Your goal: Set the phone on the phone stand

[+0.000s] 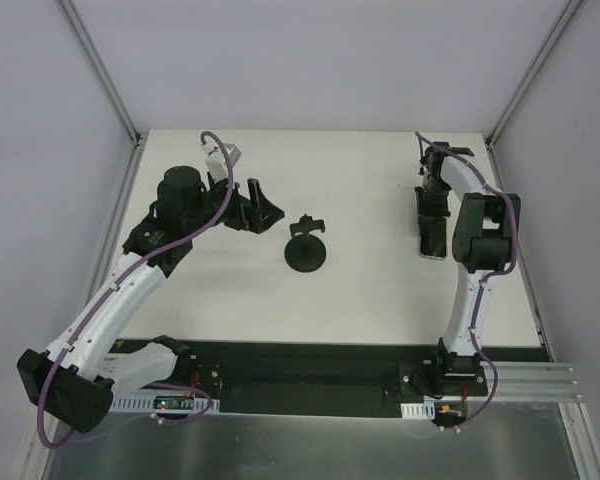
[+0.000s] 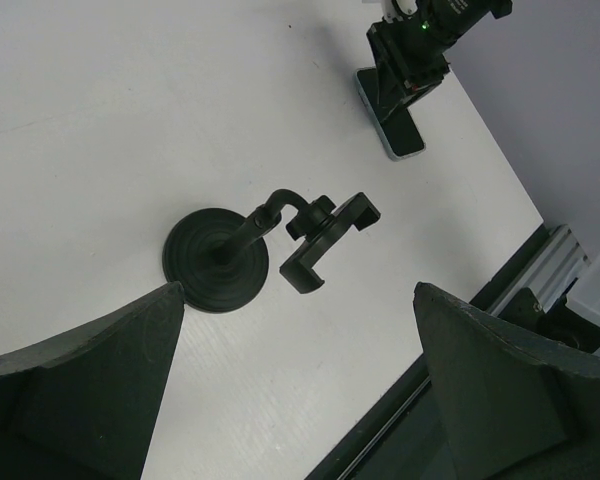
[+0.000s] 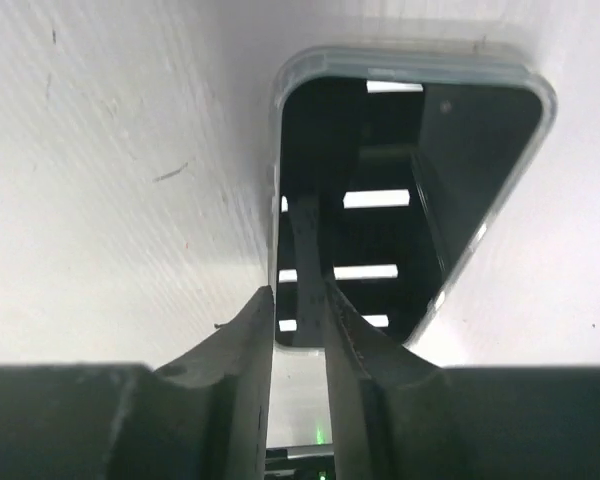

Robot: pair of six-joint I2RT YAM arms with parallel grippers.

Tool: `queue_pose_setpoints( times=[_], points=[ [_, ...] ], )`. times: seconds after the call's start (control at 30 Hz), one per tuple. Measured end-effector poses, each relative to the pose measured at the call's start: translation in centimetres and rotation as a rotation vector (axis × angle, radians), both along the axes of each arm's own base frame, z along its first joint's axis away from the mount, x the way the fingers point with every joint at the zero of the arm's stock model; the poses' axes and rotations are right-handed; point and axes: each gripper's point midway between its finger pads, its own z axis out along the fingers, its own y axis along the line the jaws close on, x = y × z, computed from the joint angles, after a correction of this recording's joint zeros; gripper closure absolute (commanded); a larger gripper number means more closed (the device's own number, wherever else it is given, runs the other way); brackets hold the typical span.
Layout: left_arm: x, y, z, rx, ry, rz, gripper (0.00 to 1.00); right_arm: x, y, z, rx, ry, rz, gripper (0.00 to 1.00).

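Observation:
The phone, dark screen and greyish rim, lies at the right of the white table. It also shows in the top view and far off in the left wrist view. My right gripper comes down around the middle of its left long edge. One finger sits outside the left long rim and the other on the screen, closed narrowly on that edge. The phone stand, a black disc base with a stem and a small holder, stands at the table's middle. My left gripper hovers left of the stand, open and holding nothing.
A black strip runs along the table's near edge, in front of both arm bases. Grey enclosure walls and metal frame posts bound the table on the left, back and right.

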Motion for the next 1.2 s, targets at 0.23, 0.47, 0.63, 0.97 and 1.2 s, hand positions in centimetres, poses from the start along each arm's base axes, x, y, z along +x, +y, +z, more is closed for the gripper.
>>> queue_pose_setpoints(
  times=[0.23,0.47,0.63,0.97,1.2],
  points=[
    [0.3,0.4,0.0,0.005,-0.007,0.020,0.03,0.4,0.0,-0.5,0.008,-0.050,-0.008,0.34],
    [0.6,0.6,-0.2,0.001,-0.009,0.026,0.03,-0.1,-0.2,0.7,0.011,-0.111,-0.013,0.03],
    [0.7,0.6,-0.4,-0.005,-0.014,0.023,0.02,0.5,0.0,1.8,0.063,-0.160,-0.028,0.03],
    [0.8,-0.3,-1.7,-0.031,0.059,-0.027,0.04,1.8,-2.0,-0.4,0.030,-0.064,-0.056,0.03],
    [0.4,-0.7,-1.4,-0.049,0.063,-0.057,0.04,1.5,-2.4,-1.5,0.033,0.005,-0.076,0.03]
  ],
)
